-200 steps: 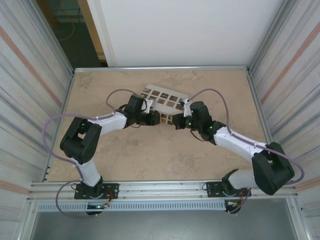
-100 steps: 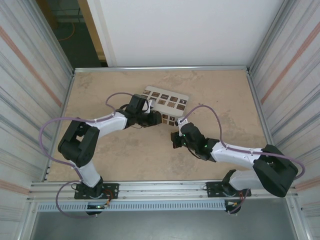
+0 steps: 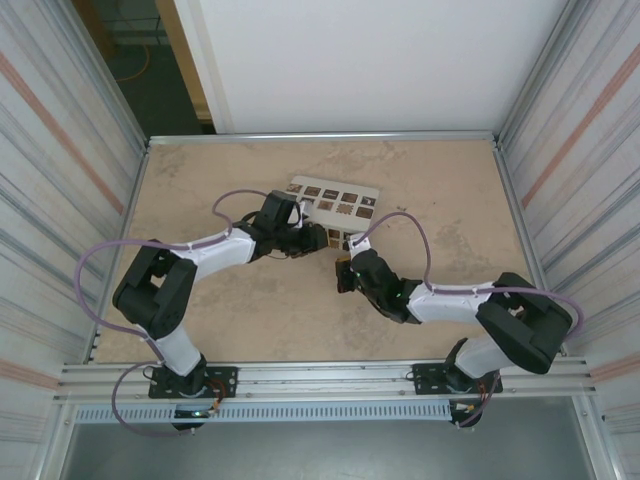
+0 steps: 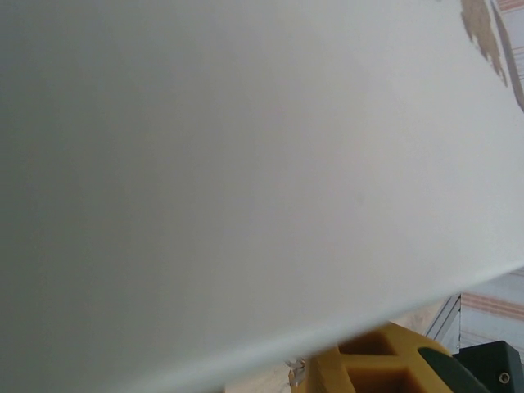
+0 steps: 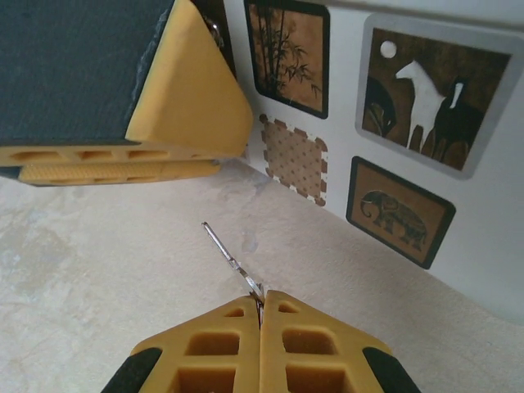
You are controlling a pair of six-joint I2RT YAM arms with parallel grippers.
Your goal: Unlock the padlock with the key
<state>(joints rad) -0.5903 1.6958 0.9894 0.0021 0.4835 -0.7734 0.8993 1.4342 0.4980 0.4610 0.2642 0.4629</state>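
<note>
Right gripper (image 5: 260, 304) is clamping fully shut on the key (image 5: 232, 260), pinching it at one end between the yellow fingertips. The key is sticking out ahead of the fingers, thin and slightly tilted, well above the table (image 5: 98, 270). Its free end is pointing toward the left gripper (image 3: 308, 238) but sitting apart from it. The white box (image 3: 335, 200) with picture tags is standing just beyond, to the right of the key. The left gripper is sitting right against the box's near wall, with its yellow fingers (image 5: 184, 106) lying close together; cannot tell if they are holding anything. A small metal bit (image 5: 214, 31) is showing at the finger's edge, too small to identify.
</note>
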